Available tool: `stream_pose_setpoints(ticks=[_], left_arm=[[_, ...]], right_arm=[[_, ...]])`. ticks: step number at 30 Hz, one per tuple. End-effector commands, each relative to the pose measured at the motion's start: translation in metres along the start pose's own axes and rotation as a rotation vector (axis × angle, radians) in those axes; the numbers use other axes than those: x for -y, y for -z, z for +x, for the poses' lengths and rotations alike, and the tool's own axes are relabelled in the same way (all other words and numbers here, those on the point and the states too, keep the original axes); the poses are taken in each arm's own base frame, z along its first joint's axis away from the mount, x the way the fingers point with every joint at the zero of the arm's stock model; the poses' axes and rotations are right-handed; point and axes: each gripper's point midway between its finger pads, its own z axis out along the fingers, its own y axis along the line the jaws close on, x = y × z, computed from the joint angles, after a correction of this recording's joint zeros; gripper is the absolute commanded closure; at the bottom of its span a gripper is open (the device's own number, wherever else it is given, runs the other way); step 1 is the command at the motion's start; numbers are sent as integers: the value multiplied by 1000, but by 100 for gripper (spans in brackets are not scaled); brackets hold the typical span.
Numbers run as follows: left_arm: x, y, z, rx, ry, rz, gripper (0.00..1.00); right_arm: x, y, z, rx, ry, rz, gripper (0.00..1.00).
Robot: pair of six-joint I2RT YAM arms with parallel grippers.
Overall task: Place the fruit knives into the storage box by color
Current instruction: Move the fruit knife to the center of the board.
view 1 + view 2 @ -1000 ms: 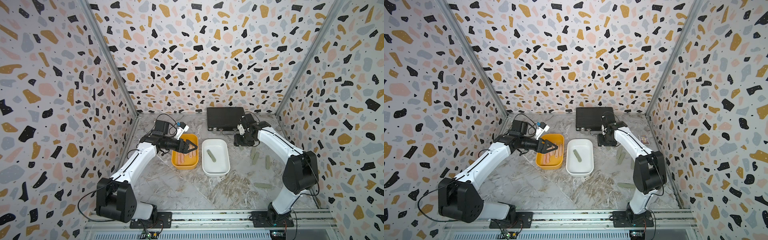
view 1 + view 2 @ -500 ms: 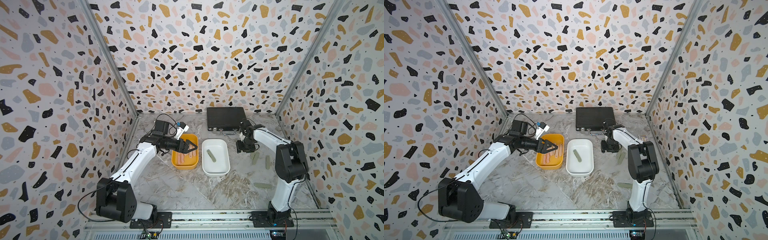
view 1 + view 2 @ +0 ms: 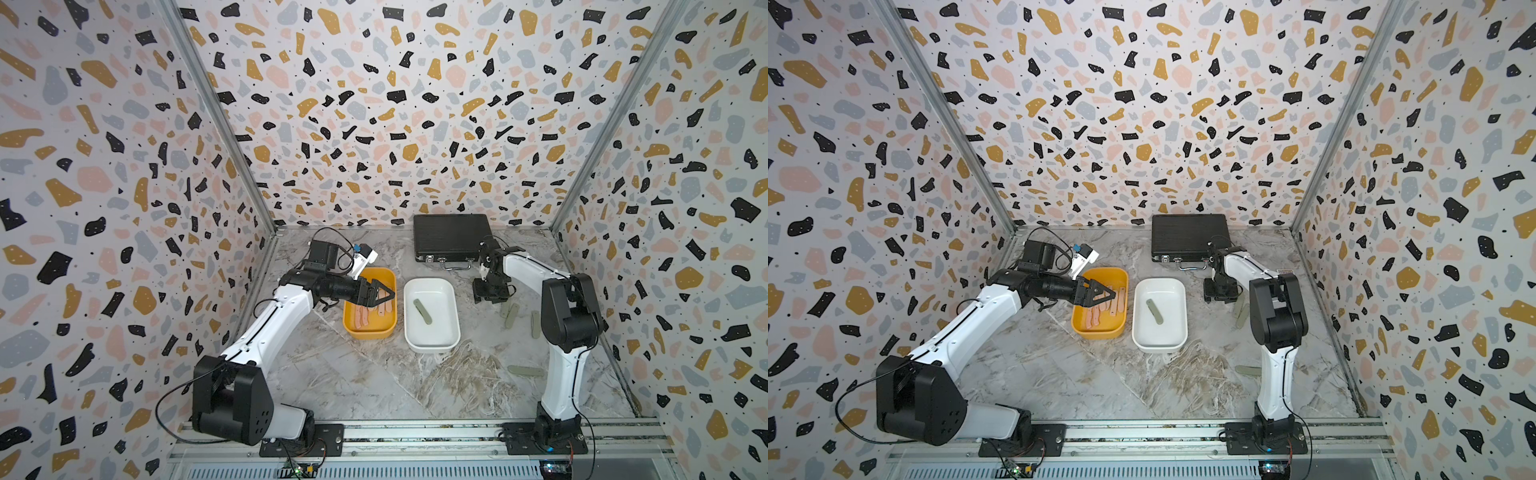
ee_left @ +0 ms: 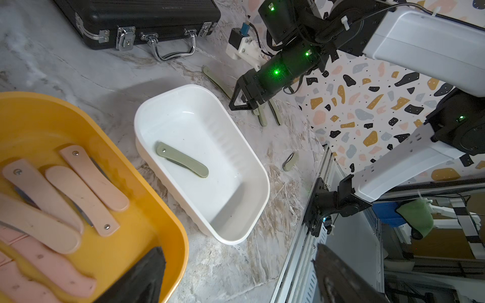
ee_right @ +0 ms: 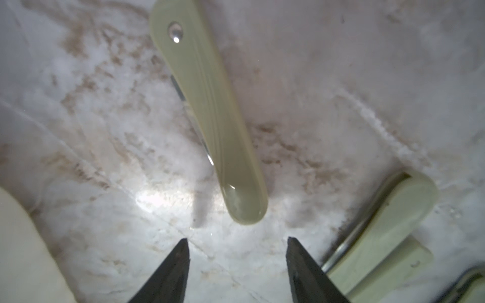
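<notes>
in a top view, salmon-pink knives (image 3: 362, 319) lie in the yellow tub (image 3: 370, 333) under the left gripper (image 3: 384, 293), jaws spread; at 3 o'clock the white tub (image 3: 432, 347) holds one sage-green knife (image 3: 422, 311). right wrist: right gripper (image 5: 237, 244) jaws spread, empty; green knives (image 5: 210, 118) on the bench (image 5: 105, 131) blurred, cut off.

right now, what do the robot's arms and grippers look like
Left arm and right arm: glossy white shells, chunky black joints. Left gripper and right gripper: black, pointed triangular fingers. Thin black cable loops off the left base; green lights on the right wrist.
</notes>
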Motion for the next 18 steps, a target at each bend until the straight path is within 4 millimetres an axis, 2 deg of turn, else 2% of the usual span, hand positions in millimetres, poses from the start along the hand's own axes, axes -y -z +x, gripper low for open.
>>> stream_pose_setpoints(ticks=[1,10,14,18], left_arm=[[3,0,-3,6,-28,10,11],[3,0,-3,5,-24,11,11],[4,1,-3,8,-27,10,10],[5,1,-3,9,-29,15,11]], right_arm=[[4,5,-13,19,-5,11,39],[3,0,-37,23,1,18,42],[2,-1,-38,18,3,11,56],[0,-1,-29,0,3,-2,71]])
